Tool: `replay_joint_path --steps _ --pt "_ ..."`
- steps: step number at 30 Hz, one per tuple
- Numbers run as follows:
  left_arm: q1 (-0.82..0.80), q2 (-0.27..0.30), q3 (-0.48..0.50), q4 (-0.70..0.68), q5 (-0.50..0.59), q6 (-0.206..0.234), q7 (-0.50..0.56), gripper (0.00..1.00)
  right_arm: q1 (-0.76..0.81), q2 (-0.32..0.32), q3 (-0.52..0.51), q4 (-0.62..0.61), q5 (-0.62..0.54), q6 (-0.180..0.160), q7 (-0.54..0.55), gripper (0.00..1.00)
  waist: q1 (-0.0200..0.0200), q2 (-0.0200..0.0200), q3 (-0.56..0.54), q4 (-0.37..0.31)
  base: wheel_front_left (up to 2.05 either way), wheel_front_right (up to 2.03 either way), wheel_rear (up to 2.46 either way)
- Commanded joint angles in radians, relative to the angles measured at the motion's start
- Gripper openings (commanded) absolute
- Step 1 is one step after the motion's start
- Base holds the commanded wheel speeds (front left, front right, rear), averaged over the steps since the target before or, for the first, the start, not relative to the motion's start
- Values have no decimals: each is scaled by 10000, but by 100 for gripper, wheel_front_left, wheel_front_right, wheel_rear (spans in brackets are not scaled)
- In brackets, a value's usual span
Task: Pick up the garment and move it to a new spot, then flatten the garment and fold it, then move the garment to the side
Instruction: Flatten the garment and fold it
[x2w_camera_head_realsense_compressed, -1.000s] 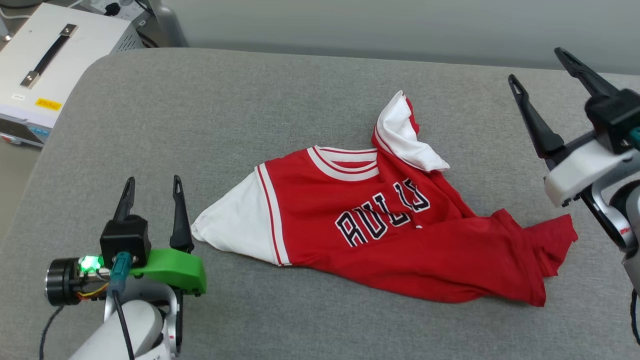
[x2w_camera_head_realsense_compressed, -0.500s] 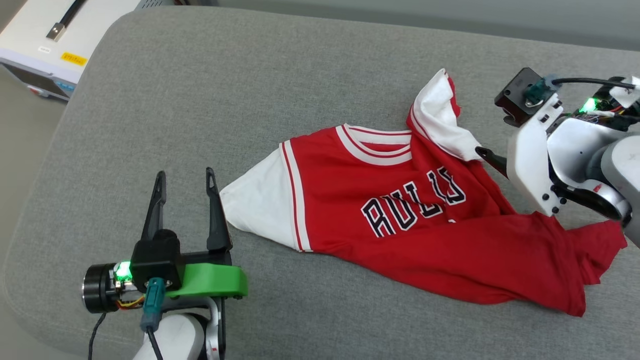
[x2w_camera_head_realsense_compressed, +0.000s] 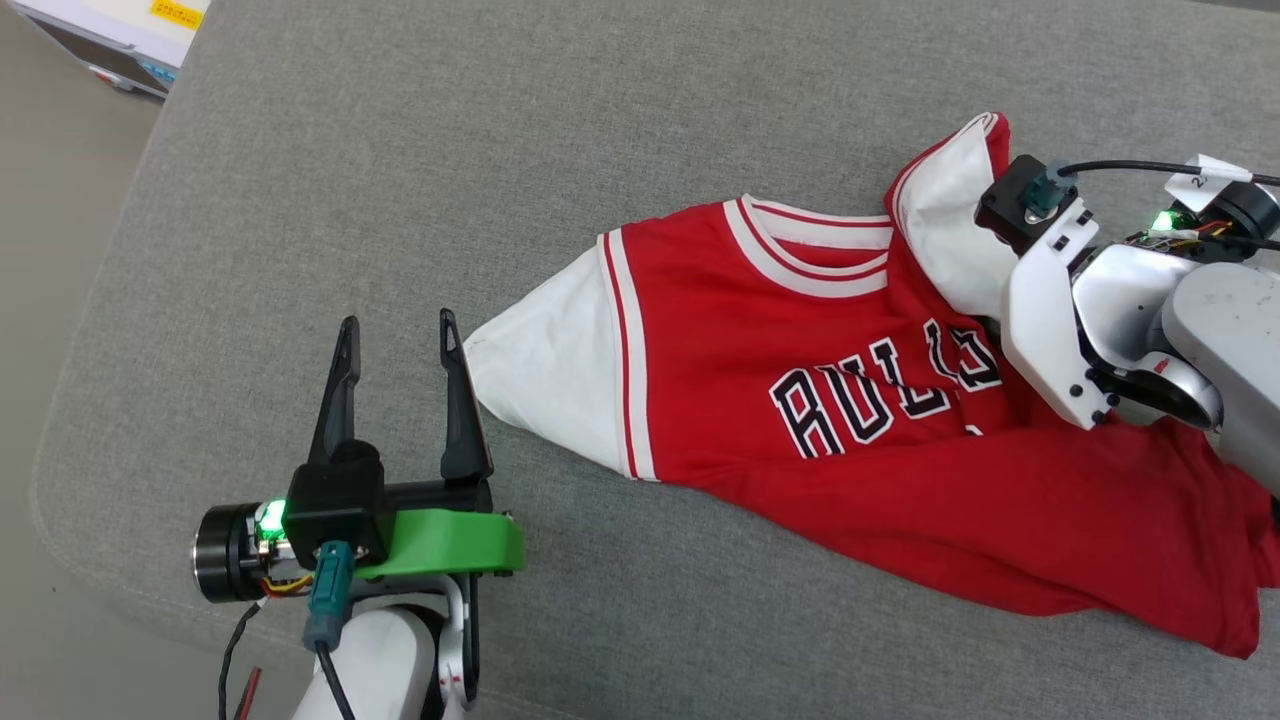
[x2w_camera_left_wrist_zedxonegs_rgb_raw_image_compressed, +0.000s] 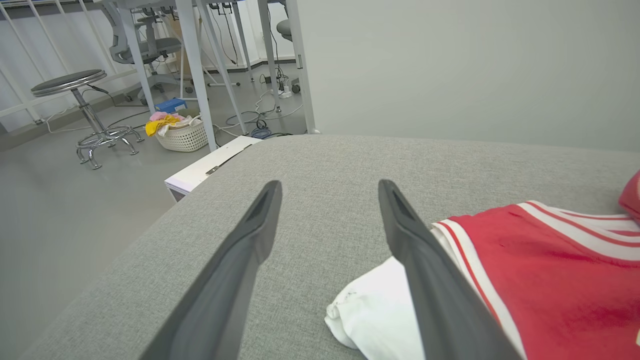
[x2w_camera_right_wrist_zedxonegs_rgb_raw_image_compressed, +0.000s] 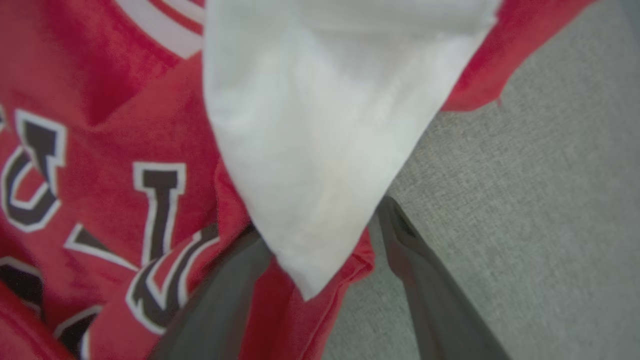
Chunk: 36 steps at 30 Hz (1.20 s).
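Far left of the garment (x2w_camera_head_realsense_compressed: 720, 330), off the corner of the grey padded tabletop (x2w_camera_head_realsense_compressed: 400, 150), sits a white box (x2w_camera_head_realsense_compressed: 110, 40) w/ a yellow label. The L wrist view has a stool (x2w_camera_left_wrist_zedxonegs_rgb_raw_image_compressed: 85, 100) and a basket (x2w_camera_left_wrist_zedxonegs_rgb_raw_image_compressed: 182, 135) of cloths further off that way. L pincer (x2w_camera_head_realsense_compressed: 397, 320) hangs just left of the garment's white sleeve, fingers spread wide w/ nothing between them. Its inner finger is right beside the sleeve tip; touching or not, can't tell. Garment lies crumpled, front up, on the tabletop. One white sleeve points left, the striped collar is at top, the black lettering is partly creased, and the red body trails to lower right. The 2nd white sleeve is folded over at the garment's upper right corner. R arm (x2w_camera_head_realsense_compressed: 1130, 300) reaches over that corner from the right, its white wrist housing covering part of the sleeve. In the R wrist view the R pincer (x2w_camera_right_wrist_zedxonegs_rgb_raw_image_compressed: 322, 215) is spread, not pinching. The sleeve's pointed end and a red fold lie between its two fingers, one finger on the lettering side, the other on bare grey cloth beside the garment.
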Motion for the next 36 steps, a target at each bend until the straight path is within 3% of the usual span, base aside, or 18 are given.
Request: replay_joint_path --steps 1,2,3,9,16,25,36 --pt "-93 -104 124 32 119 -105 -56 100 187 184 288 175 72 -7 -147 100 0 -1 112 41 0 0 0" --pt "-88 -143 196 53 169 -157 -56 100 175 196 330 187 29 -7 -360 46 0 -1 108 6 0 0 0" --pt "-87 -186 279 70 234 -224 -56 100 146 201 368 211 -70 -7 -684 0 0 -1 87 -45 0 0 0" --pt "49 -342 593 192 540 -541 -57 100 18 80 324 324 -128 -7 -2694 0 0 -1 -338 -402 0 0 0" --pt "459 -442 849 322 763 -775 -57 100 757 -338 -950 126 352 -7 -4829 0 0 -1 -987 -908 0 0 0" --pt "942 -520 1057 474 876 -1056 -57 100 3051 -1097 -2919 554 1172 -7 -5719 0 0 -1 -1521 -1411 0 0 0" --pt "1143 -662 1058 742 1000 -1370 -57 100 5613 -821 -5239 2818 2707 -7 -6164 0 0 -1 -1814 -1580 0 0 0"
